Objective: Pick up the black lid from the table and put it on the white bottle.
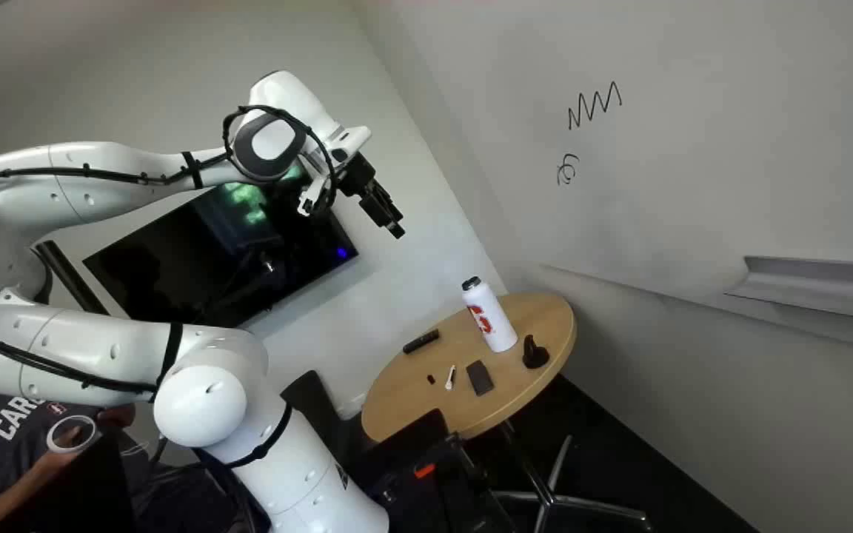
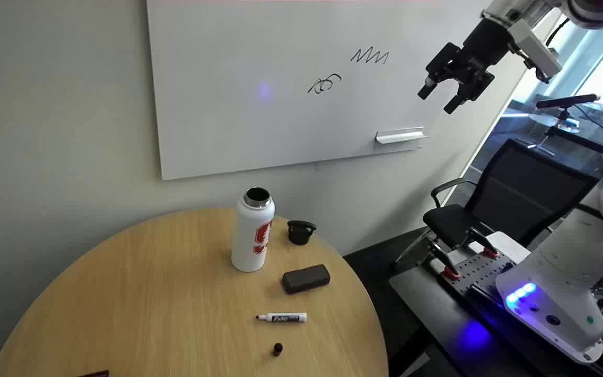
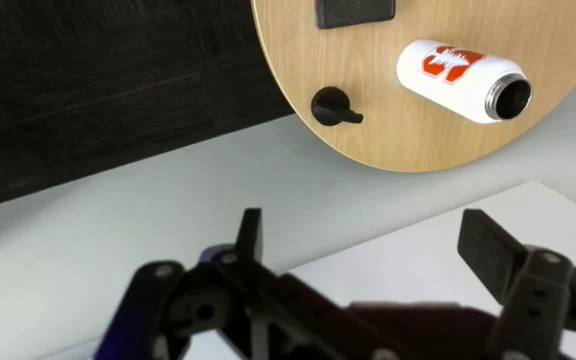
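The white bottle (image 1: 489,318) stands upright on the table (image 1: 397,403) with an open mouth and a red logo; it also shows in the other views (image 2: 252,230) (image 3: 458,82). The black lid (image 2: 300,233), round with a carry loop, lies beside the bottle near the table's (image 2: 123,293) edge; it also shows in an exterior view (image 1: 535,353) and in the wrist view (image 3: 330,106). My gripper (image 2: 436,101) is open and empty, high above and away from the table (image 3: 398,155). Its spread fingers show in the wrist view (image 3: 360,225) with nothing between them.
A dark eraser block (image 2: 305,278), a white marker (image 2: 282,317) and a tiny black marker cap (image 2: 278,349) lie on the table. A black remote (image 1: 420,341) lies farther over. The whiteboard wall (image 2: 270,104) rises behind the table. A black chair (image 2: 511,183) stands beyond it.
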Robot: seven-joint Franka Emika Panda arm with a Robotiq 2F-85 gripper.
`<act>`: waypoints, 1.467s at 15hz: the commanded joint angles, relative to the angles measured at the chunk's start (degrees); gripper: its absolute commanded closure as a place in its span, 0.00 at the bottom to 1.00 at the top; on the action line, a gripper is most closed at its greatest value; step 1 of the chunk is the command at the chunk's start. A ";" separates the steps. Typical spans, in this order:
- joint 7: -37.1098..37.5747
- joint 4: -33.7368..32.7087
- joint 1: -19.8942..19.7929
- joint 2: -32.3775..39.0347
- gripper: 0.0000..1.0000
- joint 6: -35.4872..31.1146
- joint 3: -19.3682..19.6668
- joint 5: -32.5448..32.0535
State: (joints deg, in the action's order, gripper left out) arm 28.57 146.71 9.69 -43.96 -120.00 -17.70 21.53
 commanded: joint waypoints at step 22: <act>-15.89 -0.56 4.13 33.00 0.00 -22.26 -3.27 -18.31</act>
State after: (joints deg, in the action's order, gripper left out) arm 12.39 146.18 12.23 -11.03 -142.37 -22.60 3.68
